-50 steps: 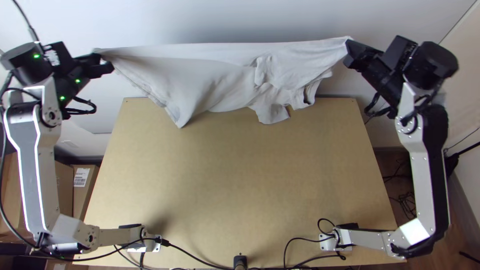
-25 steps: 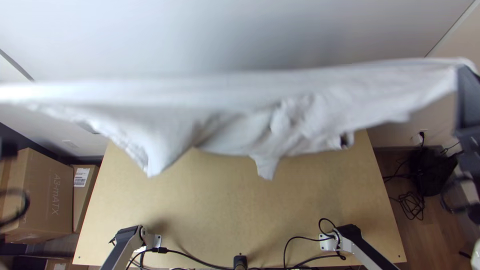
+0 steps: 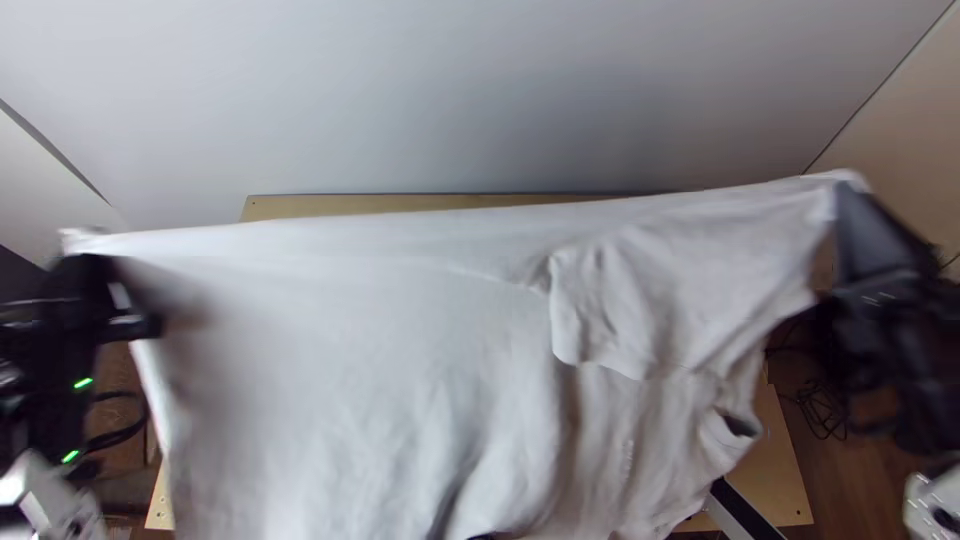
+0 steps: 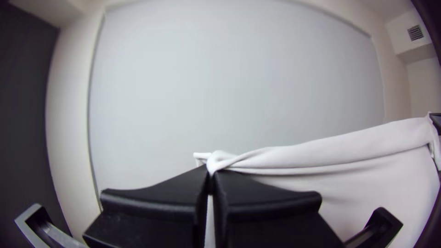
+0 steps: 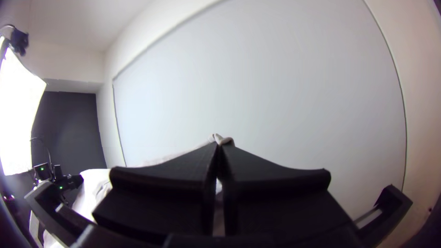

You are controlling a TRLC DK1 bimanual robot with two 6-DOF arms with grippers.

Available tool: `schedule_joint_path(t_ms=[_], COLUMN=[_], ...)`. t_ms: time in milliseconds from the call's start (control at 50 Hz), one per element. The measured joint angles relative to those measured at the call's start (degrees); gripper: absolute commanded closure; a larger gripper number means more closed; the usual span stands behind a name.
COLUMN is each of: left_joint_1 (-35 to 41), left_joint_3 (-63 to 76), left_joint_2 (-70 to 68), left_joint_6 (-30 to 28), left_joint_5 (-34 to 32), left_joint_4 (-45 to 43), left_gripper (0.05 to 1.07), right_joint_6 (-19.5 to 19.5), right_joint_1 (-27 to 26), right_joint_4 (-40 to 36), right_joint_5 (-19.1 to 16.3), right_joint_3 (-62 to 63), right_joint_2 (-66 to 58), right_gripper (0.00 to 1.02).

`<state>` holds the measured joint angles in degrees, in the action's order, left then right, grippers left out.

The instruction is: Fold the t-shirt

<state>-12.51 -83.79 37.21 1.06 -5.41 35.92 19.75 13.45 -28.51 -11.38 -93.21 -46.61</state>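
Observation:
In the top view the white t-shirt point(image 3: 380, 340) hangs stretched between both grippers, its upper edge nearly straight and the lower part draping in loose creases. The left gripper point(image 3: 100, 265) holds its upper left corner, and the right gripper point(image 3: 845, 195) its upper right corner. In the left wrist view the left gripper point(image 4: 211, 177) is shut on a twisted bit of cloth, with the t-shirt point(image 4: 367, 160) stretching away from it. In the right wrist view the right gripper point(image 5: 219, 149) is shut on a small bunch of the t-shirt point(image 5: 224, 139).
The wooden table point(image 3: 400, 205) lies beneath the hanging cloth, which hides most of it. Behind its far edge stands a pale wall point(image 3: 450, 100). Dark cables point(image 3: 820, 405) lie on the floor right of the table.
Both grippers have come toward the near side from beyond the far edge, holding the t-shirt. The cloth, stretched along the far edge before, now swings out wide over the table.

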Motion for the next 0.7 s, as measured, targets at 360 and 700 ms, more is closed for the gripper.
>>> schedule_joint_path(t_ms=[360,700], left_joint_1=[1.7,2.8], left_joint_3=[44.3,44.1], left_joint_2=[1.4,26.9], left_joint_6=[-3.9,-2.4], left_joint_5=[-7.6,-8.8], left_joint_4=[-11.2,-26.1], left_gripper=[1.05,1.05], right_joint_6=[6.4,6.8], right_joint_1=[3.0,0.2], right_joint_4=[15.1,31.1], right_joint_5=[0.0,-0.2], right_joint_3=[49.6,54.7], right_joint_2=[1.6,-18.1], right_gripper=[1.00,1.00])
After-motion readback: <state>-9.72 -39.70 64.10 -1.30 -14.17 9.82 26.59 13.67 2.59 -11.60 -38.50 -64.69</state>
